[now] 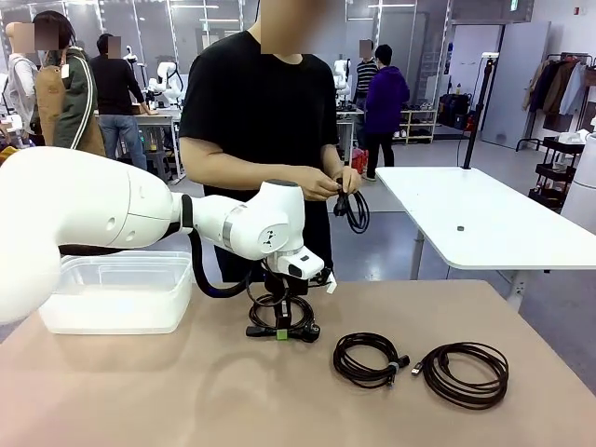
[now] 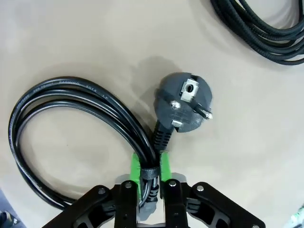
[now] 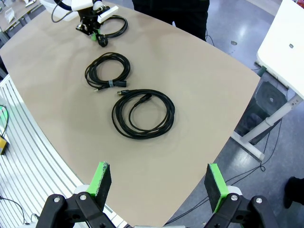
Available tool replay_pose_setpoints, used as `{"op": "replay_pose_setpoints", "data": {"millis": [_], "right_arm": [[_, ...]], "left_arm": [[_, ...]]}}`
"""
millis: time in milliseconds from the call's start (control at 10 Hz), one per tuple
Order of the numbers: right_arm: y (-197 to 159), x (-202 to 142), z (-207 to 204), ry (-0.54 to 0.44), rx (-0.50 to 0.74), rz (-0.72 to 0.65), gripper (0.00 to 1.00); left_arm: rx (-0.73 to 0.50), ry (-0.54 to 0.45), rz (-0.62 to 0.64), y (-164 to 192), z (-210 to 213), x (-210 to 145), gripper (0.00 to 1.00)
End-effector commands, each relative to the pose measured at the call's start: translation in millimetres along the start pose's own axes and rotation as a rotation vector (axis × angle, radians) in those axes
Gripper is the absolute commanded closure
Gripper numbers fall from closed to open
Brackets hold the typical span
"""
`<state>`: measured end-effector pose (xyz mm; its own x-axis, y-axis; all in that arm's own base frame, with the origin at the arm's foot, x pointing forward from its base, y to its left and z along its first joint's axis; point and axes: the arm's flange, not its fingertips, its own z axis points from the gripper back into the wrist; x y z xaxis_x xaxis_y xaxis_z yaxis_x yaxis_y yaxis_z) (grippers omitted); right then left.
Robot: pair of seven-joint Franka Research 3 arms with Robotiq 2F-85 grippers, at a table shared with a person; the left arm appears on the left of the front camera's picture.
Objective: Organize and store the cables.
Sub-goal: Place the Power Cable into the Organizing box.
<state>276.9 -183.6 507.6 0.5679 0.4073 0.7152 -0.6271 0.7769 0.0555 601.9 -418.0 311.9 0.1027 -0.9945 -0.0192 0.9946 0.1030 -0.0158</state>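
A coiled black power cable [image 1: 296, 307] with a round plug [image 2: 185, 102] lies on the tan table. My left gripper [image 1: 282, 328] is shut on its tied bundle [image 2: 148, 173], with the green pads [image 2: 135, 170] pressed on either side. Two more coiled cables [image 1: 371, 358] [image 1: 466, 372] rest to the right on the table. In the right wrist view they are the small coil [image 3: 108, 70] and the large coil [image 3: 142, 113]. My right gripper [image 3: 157, 180] hangs open above the table's near edge, holding nothing. The person across the table holds another coil [image 1: 355, 209] in both hands.
A clear plastic bin [image 1: 121, 291] stands at the back left of the table. A white table [image 1: 484, 219] stands beyond on the right. Part of another coil [image 2: 266, 28] lies close to the plug. The table's front left is bare.
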Motion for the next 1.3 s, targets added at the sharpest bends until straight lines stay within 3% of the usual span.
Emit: {"op": "replay_pose_setpoints", "data": {"millis": [0, 200, 300, 400, 600, 900, 1200], "right_arm": [[-0.7, -1.5, 1.3, -0.006, 0.005, 0.014, 0.0], [-0.7, -1.5, 1.3, -0.006, 0.005, 0.014, 0.0], [-0.7, -1.5, 1.3, -0.006, 0.005, 0.014, 0.0], [-0.7, -1.5, 1.3, -0.006, 0.005, 0.014, 0.0], [-0.7, -1.5, 1.3, -0.006, 0.005, 0.014, 0.0], [-0.7, -1.5, 1.3, -0.006, 0.005, 0.014, 0.0], [-0.7, -1.5, 1.3, -0.006, 0.005, 0.014, 0.0]], "left_arm": [[-0.002, -0.035, -0.023, -9.1, 13.4, -11.8, 1.0], [0.03, -0.086, -0.085, -18.2, 73.3, -41.9, 1.0], [0.051, -0.099, -0.101, -19.5, 101.2, -60.0, 0.87], [0.07, -0.119, -0.123, -22.1, 124.7, -77.0, 0.87], [0.113, -0.105, -0.291, -30.6, 163.8, -116.2, 0.87], [0.225, -0.174, -0.233, -36.4, 196.8, -183.7, 0.87], [0.316, -0.12, -0.223, -23.5, 205.2, -291.9, 0.87]]}}
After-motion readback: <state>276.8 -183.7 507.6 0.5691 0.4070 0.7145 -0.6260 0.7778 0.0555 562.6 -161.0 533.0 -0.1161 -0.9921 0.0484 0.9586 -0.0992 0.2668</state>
